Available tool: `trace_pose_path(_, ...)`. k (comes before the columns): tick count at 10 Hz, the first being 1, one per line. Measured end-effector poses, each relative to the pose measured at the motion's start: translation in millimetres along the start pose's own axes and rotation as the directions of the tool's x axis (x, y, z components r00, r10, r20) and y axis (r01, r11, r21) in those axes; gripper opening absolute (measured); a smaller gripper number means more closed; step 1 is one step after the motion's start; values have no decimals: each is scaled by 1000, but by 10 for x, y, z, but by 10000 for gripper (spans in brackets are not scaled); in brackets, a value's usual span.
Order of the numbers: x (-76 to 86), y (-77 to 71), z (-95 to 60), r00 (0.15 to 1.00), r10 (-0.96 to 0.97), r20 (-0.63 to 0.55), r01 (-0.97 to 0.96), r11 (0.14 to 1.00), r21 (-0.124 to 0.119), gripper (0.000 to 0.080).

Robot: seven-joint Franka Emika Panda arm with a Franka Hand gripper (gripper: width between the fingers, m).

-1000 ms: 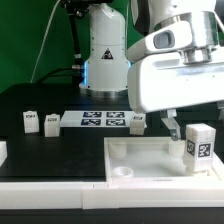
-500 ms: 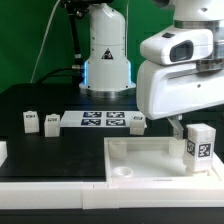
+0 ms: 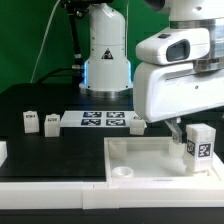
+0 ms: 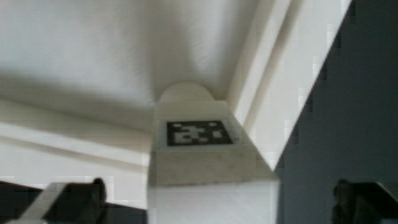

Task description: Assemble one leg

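Tool (image 4: 217, 203) is sitting open right now, not gripping anything. In the wrist view both fingertips (image 4: 71, 200) are hanging off to either side of the leg (image 4: 210, 150), with a gap showing on each side. The leg is standing upright in the white tray (image 3: 150, 152), toward the exterior view's right end, tag facing out. On the black table (image 3: 60, 145), the left spare leg (image 3: 30, 121) and middle spare leg (image 3: 52, 122) are standing off the marker board's (image 3: 104, 121) left end. The right spare leg (image 3: 138, 121) is sitting just at its right end.
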State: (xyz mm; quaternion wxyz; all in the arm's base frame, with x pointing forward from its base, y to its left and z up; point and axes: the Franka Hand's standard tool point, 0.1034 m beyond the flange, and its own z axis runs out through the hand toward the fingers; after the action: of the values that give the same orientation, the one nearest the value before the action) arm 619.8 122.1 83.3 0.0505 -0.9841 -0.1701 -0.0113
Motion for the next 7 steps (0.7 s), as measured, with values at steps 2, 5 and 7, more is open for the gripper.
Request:
trace_pose_path(2,2,1,-1,1000,0,0,0,1000,0,454)
trace_pose_path(5,8,9,-8,999,33,-3,-33,999,0,300)
trace_pose_path(7,7,15,-8,998,57,-3,-57,998,3,300)
